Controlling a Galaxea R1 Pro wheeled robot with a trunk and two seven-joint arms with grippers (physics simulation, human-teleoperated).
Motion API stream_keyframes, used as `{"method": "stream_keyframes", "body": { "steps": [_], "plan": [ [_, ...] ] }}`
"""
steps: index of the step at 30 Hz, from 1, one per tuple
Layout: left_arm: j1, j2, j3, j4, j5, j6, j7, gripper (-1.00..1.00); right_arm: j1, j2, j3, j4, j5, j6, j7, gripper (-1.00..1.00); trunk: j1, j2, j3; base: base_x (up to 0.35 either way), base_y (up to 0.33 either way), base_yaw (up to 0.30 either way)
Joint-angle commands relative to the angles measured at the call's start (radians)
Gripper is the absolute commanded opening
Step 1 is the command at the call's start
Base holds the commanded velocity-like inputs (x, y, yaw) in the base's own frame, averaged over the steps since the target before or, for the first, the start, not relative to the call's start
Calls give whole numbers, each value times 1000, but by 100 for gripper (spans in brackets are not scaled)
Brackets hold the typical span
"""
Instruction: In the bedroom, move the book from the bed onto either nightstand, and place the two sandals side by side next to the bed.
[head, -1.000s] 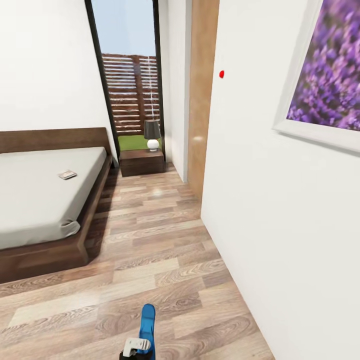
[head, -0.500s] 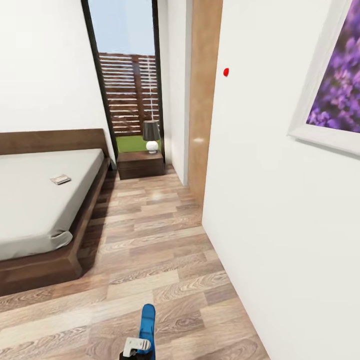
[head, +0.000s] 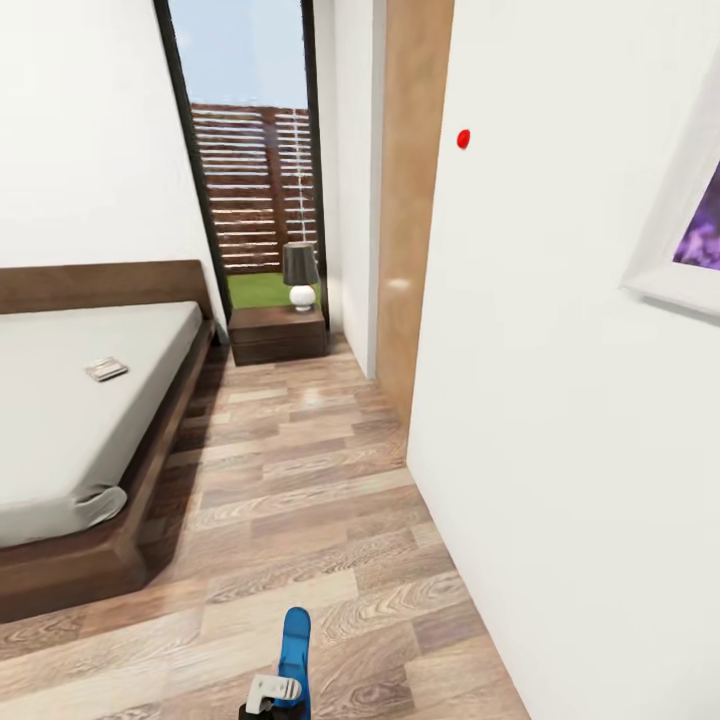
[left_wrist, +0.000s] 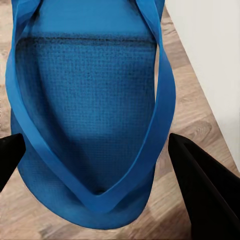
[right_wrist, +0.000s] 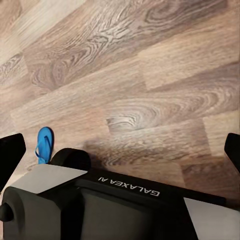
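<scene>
A bright blue sandal (head: 294, 645) lies flat at the bottom of the head view, with my left gripper (head: 272, 692) shut on it. In the left wrist view this sandal (left_wrist: 90, 110) sits sole and strap between the two black fingers (left_wrist: 205, 195). The book (head: 105, 369) lies on the grey mattress of the bed (head: 70, 420) at the left. The nightstand (head: 278, 334) stands beyond the bed under the window. My right gripper (right_wrist: 120, 150) hangs open over bare floor. A small blue sandal (right_wrist: 44, 144) shows beside my base; I cannot tell whether it is the held one.
A white wall (head: 580, 420) with a framed purple picture (head: 690, 245) runs close along the right. A wooden door jamb (head: 410, 200) juts out ahead. A lamp (head: 300, 275) stands on the nightstand. A wood-plank aisle (head: 300, 450) runs between bed and wall.
The whole head view has shifted: the camera has advanced into the room, so the bed slid left and the picture slid right. The held sandal keeps its place in the picture.
</scene>
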Motion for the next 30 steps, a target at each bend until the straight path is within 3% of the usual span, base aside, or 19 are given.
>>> {"method": "stream_keyframes", "body": {
  "steps": [1, 17, 30],
  "plan": [
    [-1, 0, 0, 1, 6, -2, -3, -100, 0, -1, 8, -2, -11, 7, 2, 100, 0, 0, -1, 318, 0, 0],
    [-1, 0, 0, 1, 6, -2, -3, -100, 0, -1, 8, -2, -11, 7, 4, 100, 0, 0, -1, 318, 0, 1],
    [-1, 1, 0, 1, 6, -2, -3, -100, 0, -1, 8, -2, -11, 7, 4, 100, 0, 0, -1, 309, 0, 103]
  ]
}}
